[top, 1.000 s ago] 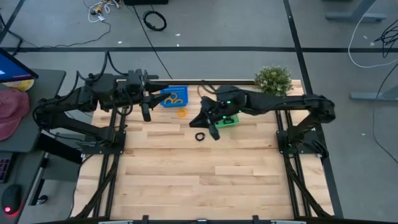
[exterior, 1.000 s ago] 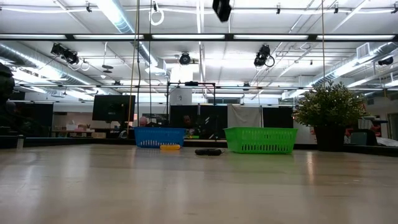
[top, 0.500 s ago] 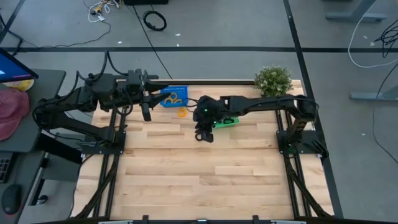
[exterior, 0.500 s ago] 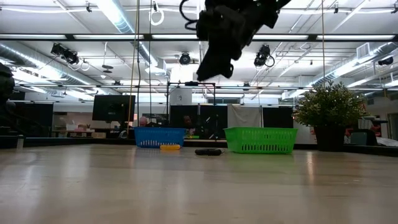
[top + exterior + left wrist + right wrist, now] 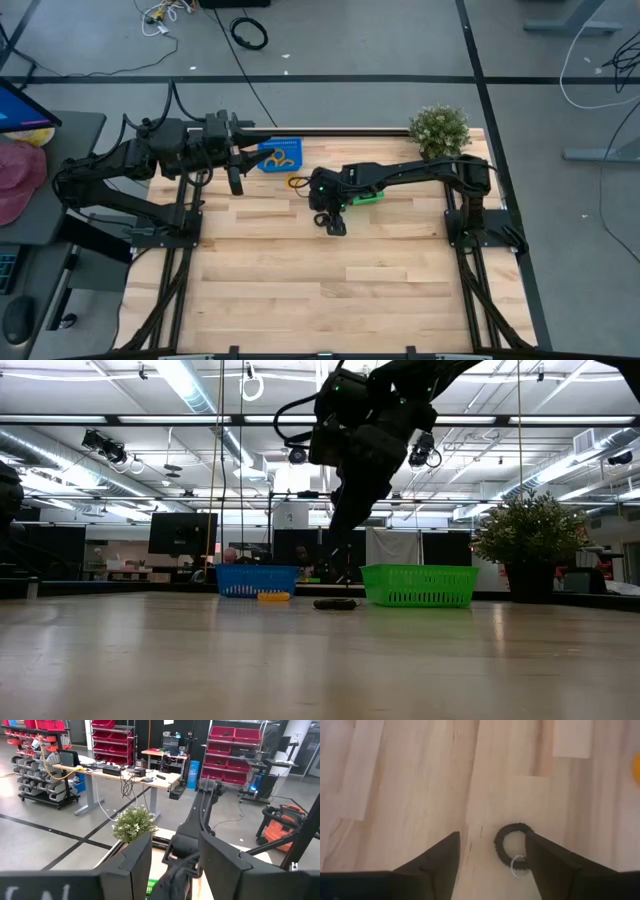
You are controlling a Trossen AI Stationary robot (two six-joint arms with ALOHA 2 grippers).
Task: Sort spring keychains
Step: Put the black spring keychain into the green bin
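Bare wooden counter [image 5: 320,290] lies open in front; blue mesh basket [image 5: 281,153], green mesh basket [image 5: 368,195] and potted plant [image 5: 439,128] crowd the back edge.

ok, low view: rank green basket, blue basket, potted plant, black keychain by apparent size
1. potted plant
2. green basket
3. blue basket, looks smaller than the green one, though distance from the camera may account for that
4. black keychain

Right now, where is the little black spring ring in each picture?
High view: the black spring keychain peeks out beside the right gripper, mid-table.
Low view: it lies flat on the table, just left of the green basket.
Left wrist view: not in it.
Right wrist view: it lies on the wood, between the open fingers.
Shared landmark: the green basket, in the high and low views.
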